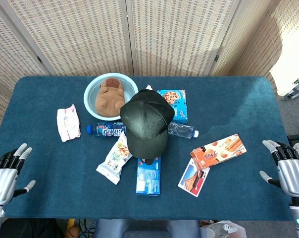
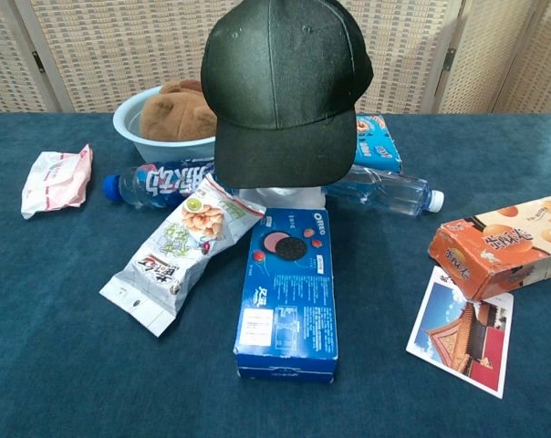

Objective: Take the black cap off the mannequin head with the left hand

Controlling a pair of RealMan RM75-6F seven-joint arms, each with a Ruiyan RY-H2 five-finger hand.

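Waiting at the frame's lower left, fingers spread and empty, the left hand (image 1: 8, 171) must next reach the black cap (image 1: 147, 121) at centre, not yet touched.

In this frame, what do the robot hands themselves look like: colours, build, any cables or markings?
Seen only in the head view. The left robot hand has a silver-grey metallic back, black segmented fingers and pale grey fingertips. The right robot hand looks the same: silver back, black fingers, light tips. No markings can be made out, but a black cable shows at the left wrist; the arms are mostly cropped out of the picture.
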